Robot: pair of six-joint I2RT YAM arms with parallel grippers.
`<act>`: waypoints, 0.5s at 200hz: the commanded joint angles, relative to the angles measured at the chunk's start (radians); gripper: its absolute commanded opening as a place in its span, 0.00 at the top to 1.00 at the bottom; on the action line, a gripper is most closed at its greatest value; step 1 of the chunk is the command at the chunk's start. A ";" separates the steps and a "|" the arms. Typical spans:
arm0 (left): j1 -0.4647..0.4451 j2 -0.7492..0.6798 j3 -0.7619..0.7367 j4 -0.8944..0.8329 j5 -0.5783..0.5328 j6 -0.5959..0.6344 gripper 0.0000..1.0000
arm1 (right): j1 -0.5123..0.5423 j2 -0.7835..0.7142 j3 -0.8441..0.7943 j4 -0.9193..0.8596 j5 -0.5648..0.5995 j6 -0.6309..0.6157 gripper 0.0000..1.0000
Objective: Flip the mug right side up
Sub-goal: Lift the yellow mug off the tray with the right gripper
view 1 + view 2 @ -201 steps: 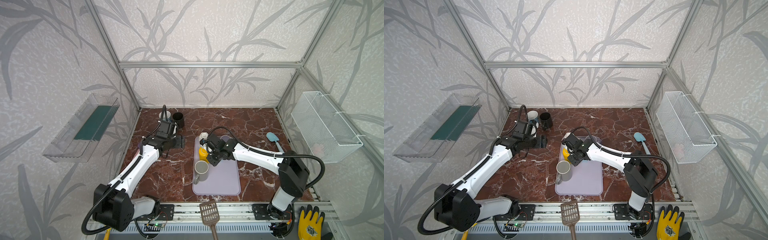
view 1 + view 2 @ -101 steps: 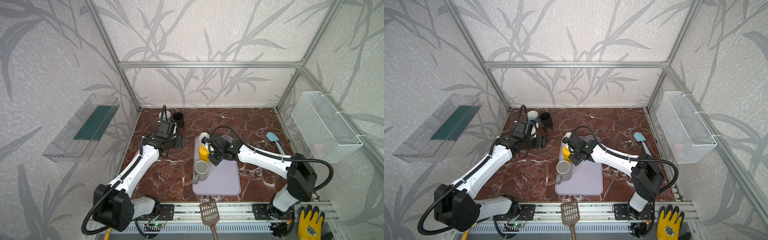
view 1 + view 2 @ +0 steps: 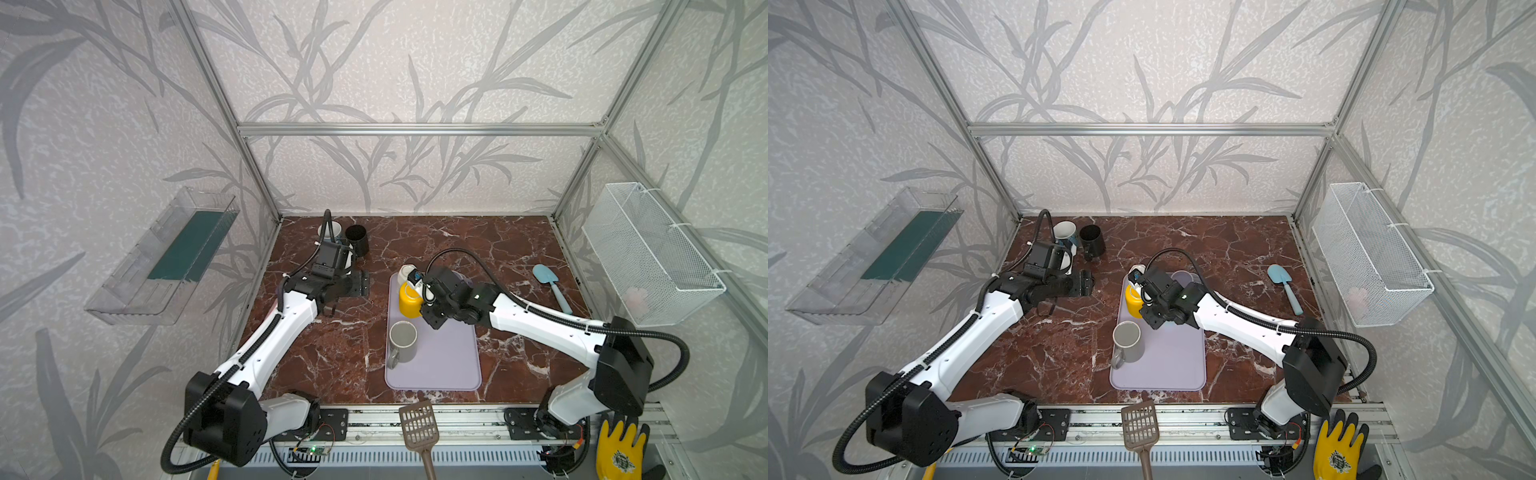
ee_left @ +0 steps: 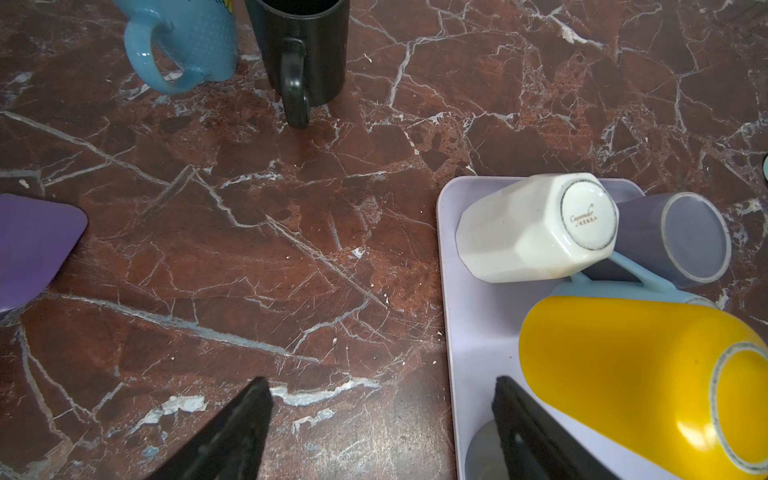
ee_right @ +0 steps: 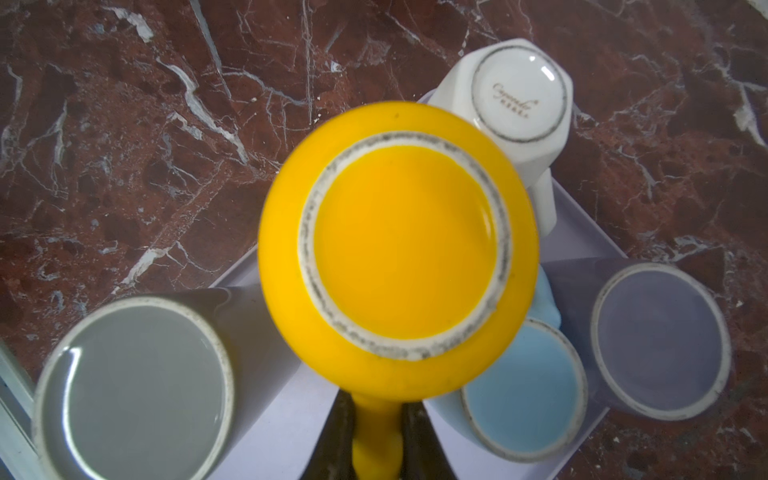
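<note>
Though right arm [image 3: 540, 324] shifted, yellow mug [image 3: 409, 300] stays inverted

L arm [image 3: 286, 320] & R arm [image 3: 540, 327]: white links, black joints, black ribbed cables [image 3: 683, 361].

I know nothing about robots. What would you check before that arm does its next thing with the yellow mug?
1. Grip: right claw shut on the handle of the yellow mug: ok.
2. Mug right side up: not ok; its base faces up.
3. Left claw open, empty and off to the side: ok.
4. Room to turn: white mug, blue mug and grey mug sit close by: cannot tell.
5. Landing spot: bare patch at the front of the tray: ok.
</note>
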 commanded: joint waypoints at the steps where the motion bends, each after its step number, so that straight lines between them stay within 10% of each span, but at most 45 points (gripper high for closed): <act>1: -0.005 -0.029 0.008 -0.011 0.002 -0.010 0.14 | 0.005 -0.061 0.001 0.098 0.041 -0.001 1.00; 100: -0.022 -0.039 0.000 0.025 0.084 -0.041 0.16 | -0.138 -0.163 -0.097 0.268 -0.216 0.152 1.00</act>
